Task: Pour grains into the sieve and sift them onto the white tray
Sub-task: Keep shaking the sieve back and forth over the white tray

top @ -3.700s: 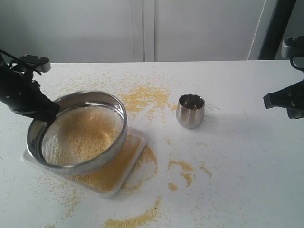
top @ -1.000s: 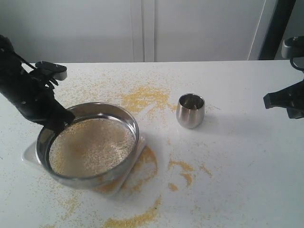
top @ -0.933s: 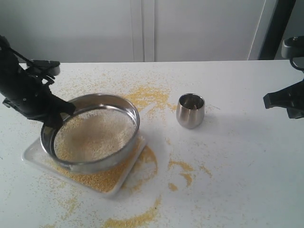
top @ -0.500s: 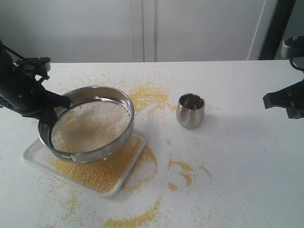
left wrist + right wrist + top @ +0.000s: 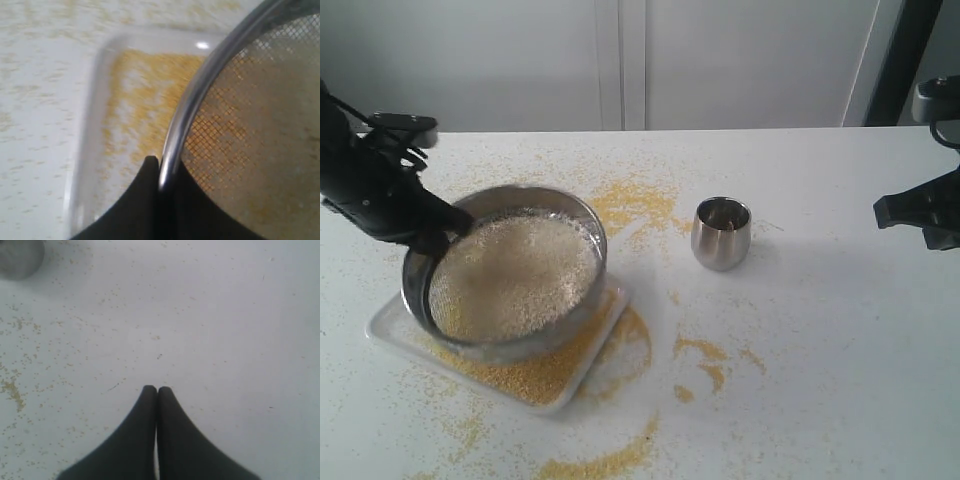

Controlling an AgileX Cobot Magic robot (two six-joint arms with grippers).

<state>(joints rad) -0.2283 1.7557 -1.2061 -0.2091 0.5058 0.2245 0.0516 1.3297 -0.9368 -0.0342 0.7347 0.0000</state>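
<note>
The round steel sieve point(image 5: 506, 270) hangs tilted over the white tray point(image 5: 385, 330), holding whitish grains point(image 5: 515, 275) on its mesh. My left gripper point(image 5: 438, 238) is shut on the sieve's rim at its left side. In the left wrist view the black fingers point(image 5: 145, 200) pinch the shiny rim of the sieve point(image 5: 200, 95), with its mesh to one side and the tray point(image 5: 92, 105) below. Fine yellow grains point(image 5: 555, 365) cover the tray floor. My right gripper point(image 5: 920, 215) hovers at the far right, shut and empty; the right wrist view shows the gripper point(image 5: 157, 388) over bare table.
A small shiny steel cup point(image 5: 721, 232) stands upright right of the sieve; the cup point(image 5: 20, 257) also shows in the right wrist view. Yellow grains are scattered over the white table point(image 5: 820, 340), in patches behind the sieve point(image 5: 625, 205) and along the front edge point(image 5: 605, 460).
The sieve has been shaken over the tray by my left gripper, tipping and shifting from side to side; it now sits about as high as before. The right arm has stayed still.
</note>
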